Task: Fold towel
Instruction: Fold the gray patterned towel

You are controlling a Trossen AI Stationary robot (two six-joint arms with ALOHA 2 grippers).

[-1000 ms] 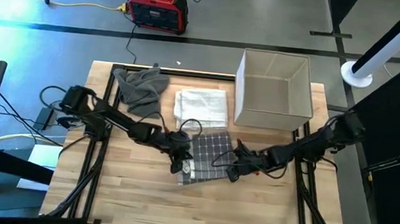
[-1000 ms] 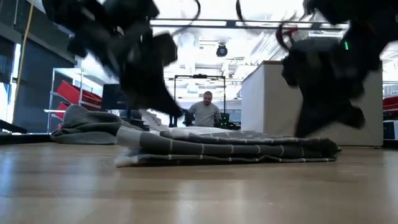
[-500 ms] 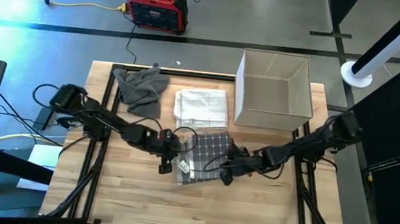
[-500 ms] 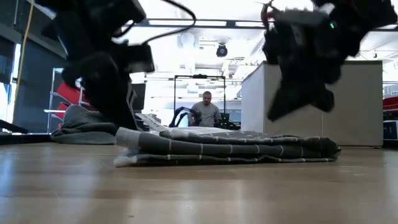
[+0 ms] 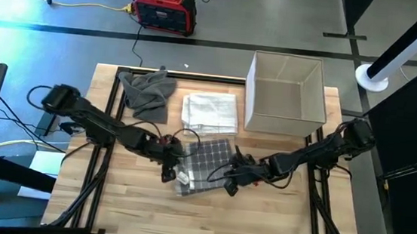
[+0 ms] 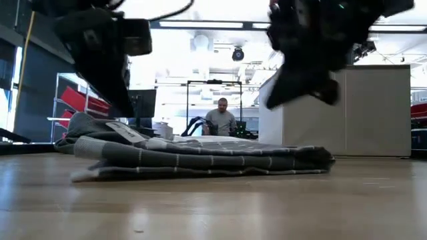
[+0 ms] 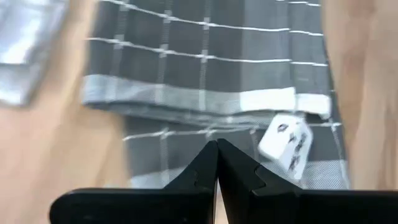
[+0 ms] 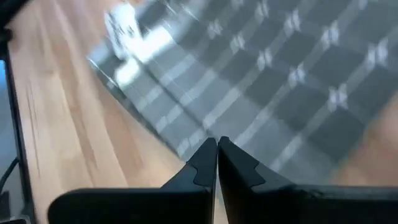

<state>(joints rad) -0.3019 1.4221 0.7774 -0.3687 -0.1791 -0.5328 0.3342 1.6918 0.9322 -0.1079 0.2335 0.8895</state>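
Your folded grey checked towel (image 5: pixel 203 166) lies just in front of the white towel (image 5: pixel 210 111), left gripper (image 5: pixel 169 168) at its left edge, fingers pressed together, right gripper (image 5: pixel 231 181) at its right edge, likewise closed, neither visibly gripping cloth.

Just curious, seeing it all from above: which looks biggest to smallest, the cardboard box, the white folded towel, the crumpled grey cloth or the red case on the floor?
1. cardboard box
2. red case, white folded towel and crumpled grey cloth: too alike to rank.
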